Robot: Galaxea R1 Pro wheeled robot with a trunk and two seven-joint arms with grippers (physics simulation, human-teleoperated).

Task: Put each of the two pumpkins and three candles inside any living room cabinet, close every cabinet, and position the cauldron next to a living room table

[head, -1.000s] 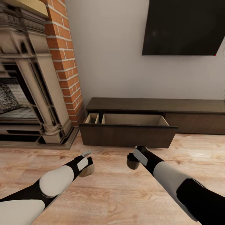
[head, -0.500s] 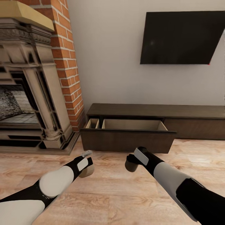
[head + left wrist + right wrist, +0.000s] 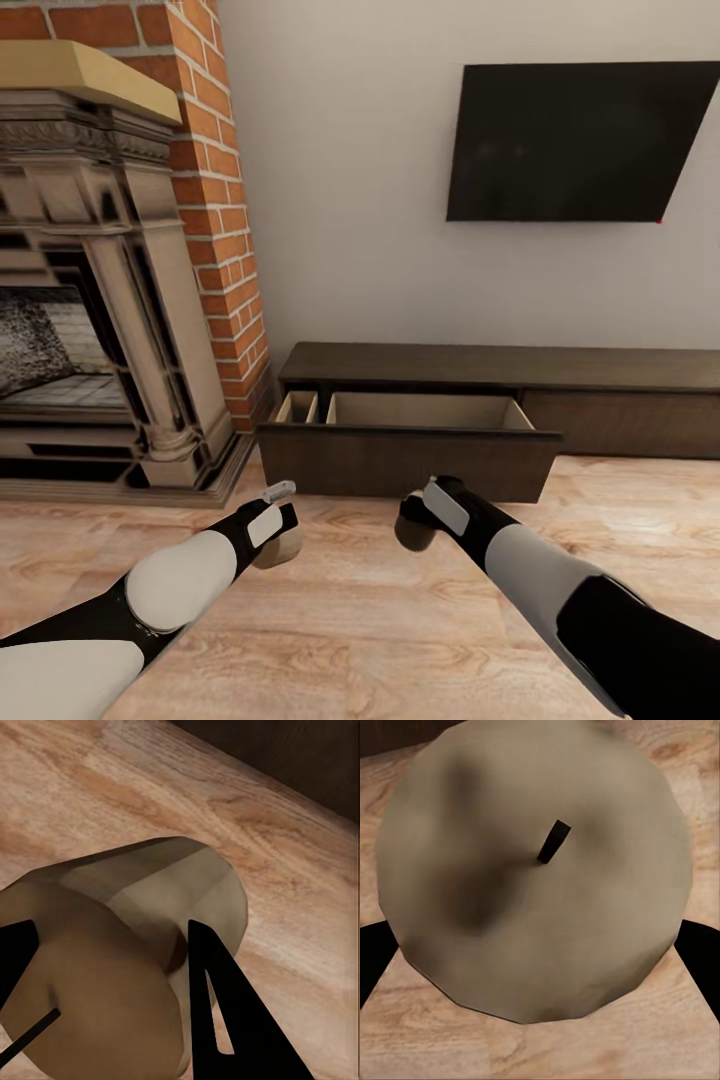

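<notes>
Each tool grips a candle above the floor: left tool (image 3: 283, 540) closed on one candle (image 3: 142, 967), right tool (image 3: 412, 522) on another candle (image 3: 536, 870). Ahead, the cabinet (image 3: 500, 365) drawer (image 3: 410, 462) stands open.

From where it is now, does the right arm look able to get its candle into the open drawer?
Probably yes: the drawer stands pulled open, straight ahead of the right end effector, which is shut on the candle. Bare floor lies between; a short drive forward may be needed.

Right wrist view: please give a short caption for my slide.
Right gripper holds a beige candle, wick toward the camera, above the wooden floor.
</notes>
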